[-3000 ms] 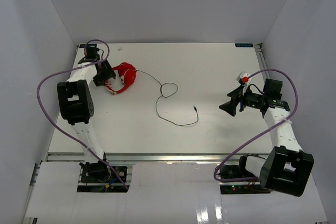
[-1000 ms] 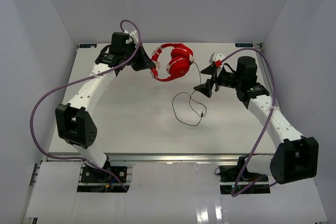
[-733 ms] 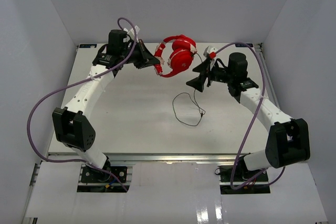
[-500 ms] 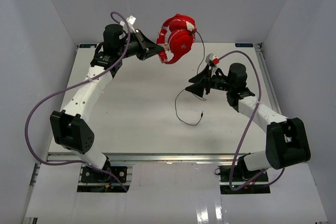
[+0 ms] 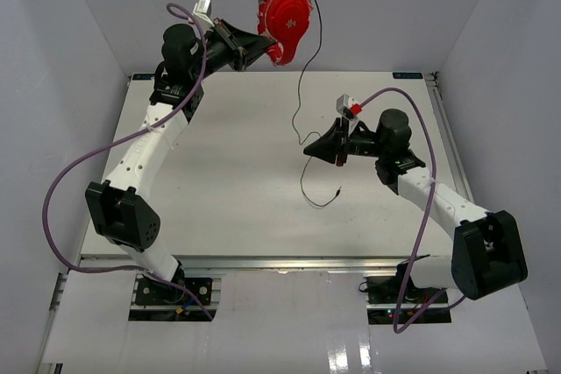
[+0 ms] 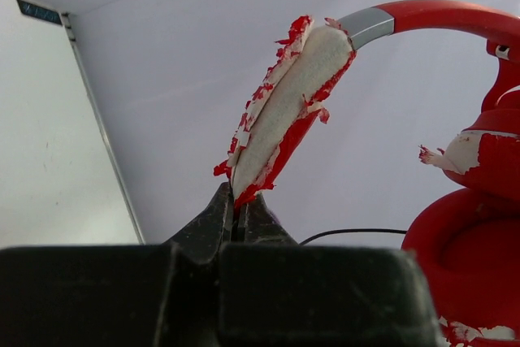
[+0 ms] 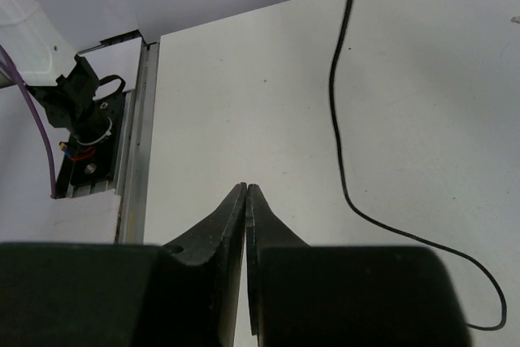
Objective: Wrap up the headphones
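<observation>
The red headphones [image 5: 285, 15] hang high above the table's far edge, held by my left gripper [image 5: 263, 41]. In the left wrist view that gripper [image 6: 238, 201] is shut on the lower tip of a torn red-and-white pad [image 6: 284, 111], with a red ear cup [image 6: 463, 258] to the right. The thin black cable [image 5: 302, 85] drops from the headphones to the table and ends in a plug [image 5: 338, 190]. My right gripper [image 5: 308, 151] sits well above the table beside the cable. Its jaws [image 7: 245, 188] are shut with nothing between them, and the cable [image 7: 337, 119] runs past on their right.
The white table [image 5: 219, 181] is boxed in by grey walls on three sides. Thick purple cables [image 5: 79, 168] loop along both arms. A metal rail and the left arm's base [image 7: 81, 119] lie at the table's near edge.
</observation>
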Robot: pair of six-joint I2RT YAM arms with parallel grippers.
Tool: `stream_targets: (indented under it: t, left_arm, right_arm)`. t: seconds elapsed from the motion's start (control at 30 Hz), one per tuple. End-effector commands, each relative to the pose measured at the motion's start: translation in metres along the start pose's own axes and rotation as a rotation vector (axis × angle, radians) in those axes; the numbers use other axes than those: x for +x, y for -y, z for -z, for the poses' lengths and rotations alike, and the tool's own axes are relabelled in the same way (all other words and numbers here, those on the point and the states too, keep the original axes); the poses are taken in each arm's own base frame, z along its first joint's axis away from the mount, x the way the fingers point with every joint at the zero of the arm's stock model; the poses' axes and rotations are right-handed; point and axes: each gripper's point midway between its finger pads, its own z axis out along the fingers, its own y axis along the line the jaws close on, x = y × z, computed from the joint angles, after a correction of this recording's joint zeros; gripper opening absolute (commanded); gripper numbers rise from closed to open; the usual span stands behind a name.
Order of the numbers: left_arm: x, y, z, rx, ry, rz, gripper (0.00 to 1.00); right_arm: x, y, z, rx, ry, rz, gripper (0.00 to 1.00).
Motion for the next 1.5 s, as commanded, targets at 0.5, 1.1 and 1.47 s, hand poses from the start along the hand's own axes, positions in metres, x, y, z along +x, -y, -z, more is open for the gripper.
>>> stream_targets:
  t: [0.5,1.1,1.47]
  left_arm:
    - [-0.016,0.051,0.012,0.061,0.074,-0.075,0.0]
    - [-0.045,0.066,0.035,0.044,0.296,0.003,0.0]
    - [-0.084,-0.069,-0.027,-0.459,0.258,-0.465,0.0]
  right_arm:
    - [-0.047,0.053,-0.016,0.166,-0.152,0.365,0.95]
    - [0.004,0.017,-0.044,-0.076,-0.128,0.332,0.08]
    - [0.054,0.023,0.016,0.196,-0.866,0.557,0.08]
